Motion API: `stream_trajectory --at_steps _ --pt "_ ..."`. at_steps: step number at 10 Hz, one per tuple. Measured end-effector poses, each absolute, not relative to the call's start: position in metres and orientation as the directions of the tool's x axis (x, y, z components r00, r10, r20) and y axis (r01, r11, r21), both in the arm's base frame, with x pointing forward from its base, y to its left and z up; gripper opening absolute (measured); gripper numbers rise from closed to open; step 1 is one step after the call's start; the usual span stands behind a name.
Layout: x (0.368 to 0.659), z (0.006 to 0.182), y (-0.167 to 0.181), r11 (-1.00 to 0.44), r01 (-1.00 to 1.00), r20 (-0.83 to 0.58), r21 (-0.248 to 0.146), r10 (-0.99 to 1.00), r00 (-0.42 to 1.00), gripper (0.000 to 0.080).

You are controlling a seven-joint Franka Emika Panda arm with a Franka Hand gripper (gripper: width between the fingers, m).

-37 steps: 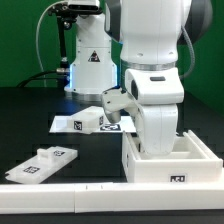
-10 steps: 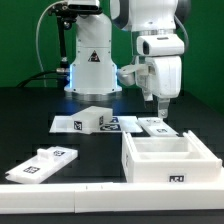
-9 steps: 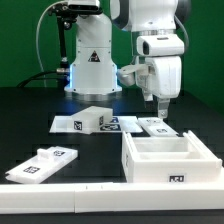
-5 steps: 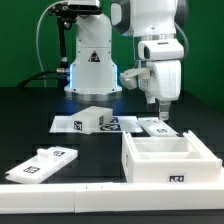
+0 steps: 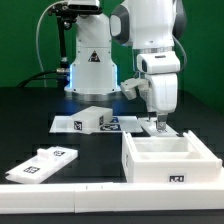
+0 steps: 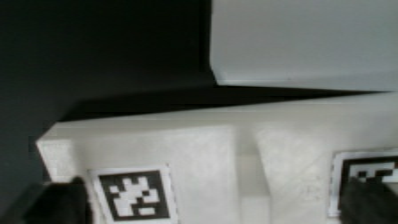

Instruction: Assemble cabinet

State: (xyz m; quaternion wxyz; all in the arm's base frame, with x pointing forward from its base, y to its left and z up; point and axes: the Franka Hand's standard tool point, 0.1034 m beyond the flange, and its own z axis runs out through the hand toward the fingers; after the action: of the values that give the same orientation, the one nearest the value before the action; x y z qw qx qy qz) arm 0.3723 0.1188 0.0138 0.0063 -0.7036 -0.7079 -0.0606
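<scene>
Gripper (image 5: 154, 122) is low, fingertips at or just above the panel (image 5: 168, 129) that lies flat on the table (image 5: 30, 120), just behind the box (image 5: 150, 170). Contact cannot be confirmed from the exterior view. Jaw state: open wide; the fingers are too small in the exterior view, but the wrist view shows dark shapes at both lower corners, the fingertips. In the wrist view the panel (image 6: 231, 150) fills the near field directly beneath the camera, with two square tags facing up, one tag (image 6: 134, 195) whole and the other (image 6: 368, 170) cut by the frame edge. A plain white surface (image 6: 302, 40) sits beyond it (which part this is, I cannot tell). The box stands open side up near the front of the table, on the exterior view's right. A second panel (image 5: 40, 163) lies flat toward the exterior view's left, well apart from the gripper. The marker board (image 5: 62, 124) lies mid-table with a small white piece (image 5: 90, 117) on it. The rail (image 5: 60, 190) runs along the front edge.
</scene>
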Motion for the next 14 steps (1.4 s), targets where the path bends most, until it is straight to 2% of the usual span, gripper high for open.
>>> stream_trajectory --at_steps 2,3,5,7,9,11,12,14 --pt "0.372 0.013 0.119 0.0 0.997 0.094 0.075 0.996 -0.008 0.0388" --pt "0.372 0.013 0.119 0.0 0.997 0.094 0.075 0.996 -0.007 0.0388" --pt "0.372 0.013 0.118 -0.003 0.997 0.094 0.074 0.996 -0.004 0.0063" --pt "0.377 0.022 0.112 -0.064 0.997 0.076 0.04 0.995 0.061 0.0064" --pt "0.394 0.046 0.099 -0.114 0.993 0.053 0.04 0.992 0.112 0.0064" --pt "0.424 0.066 0.095 -0.111 0.994 0.026 0.008 0.993 0.111 0.0064" --pt "0.438 0.067 0.099 -0.096 0.995 0.026 0.006 0.995 0.096 0.0064" --pt "0.437 0.062 0.098 -0.096 0.995 0.025 -0.003 0.995 0.096 0.0064"
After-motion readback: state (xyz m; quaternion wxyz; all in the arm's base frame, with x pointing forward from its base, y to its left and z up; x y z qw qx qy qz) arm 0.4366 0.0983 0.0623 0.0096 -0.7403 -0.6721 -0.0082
